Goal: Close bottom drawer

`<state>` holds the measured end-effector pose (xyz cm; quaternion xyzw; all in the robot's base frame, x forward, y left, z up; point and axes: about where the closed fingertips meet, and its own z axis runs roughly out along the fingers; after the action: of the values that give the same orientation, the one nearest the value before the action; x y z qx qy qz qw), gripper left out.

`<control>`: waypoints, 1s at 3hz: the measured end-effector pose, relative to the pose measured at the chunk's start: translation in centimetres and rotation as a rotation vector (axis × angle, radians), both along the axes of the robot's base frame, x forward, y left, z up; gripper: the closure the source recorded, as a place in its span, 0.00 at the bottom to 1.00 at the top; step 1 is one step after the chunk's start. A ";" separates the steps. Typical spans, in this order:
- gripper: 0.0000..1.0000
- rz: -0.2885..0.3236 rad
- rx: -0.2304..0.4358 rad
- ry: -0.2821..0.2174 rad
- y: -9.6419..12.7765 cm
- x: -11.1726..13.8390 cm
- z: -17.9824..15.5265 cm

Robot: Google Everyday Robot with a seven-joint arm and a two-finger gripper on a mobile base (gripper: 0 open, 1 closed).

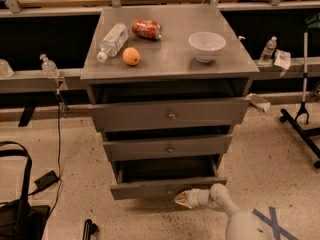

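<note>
The bottom drawer [150, 188] is the slim grey front lowest on the cabinet. It stands pulled out, with its dark inside showing above the panel. Its small knob sits near the panel's centre, right by my gripper. My gripper [182, 199] is low at the drawer's front, just right of centre, at the panel's lower edge. My white arm [235, 218] reaches in from the bottom right.
The medium drawer [167, 147] and the widest drawer [170, 115] above also stand out a little. On the cabinet top [170, 59] lie a water bottle [112, 41], an orange [131, 56], a red can [147, 29] and a white bowl [206, 45]. A black bag [17, 209] is at left.
</note>
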<state>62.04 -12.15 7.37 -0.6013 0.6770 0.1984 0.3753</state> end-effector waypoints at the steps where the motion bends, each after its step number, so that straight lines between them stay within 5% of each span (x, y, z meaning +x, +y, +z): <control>1: 1.00 0.018 -0.013 -0.019 0.4 1.3 0.3; 3: 1.00 0.025 -0.018 -0.046 0.8 2.6 0.8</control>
<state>64.66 -11.38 8.21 -0.6176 0.6621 0.1833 0.3829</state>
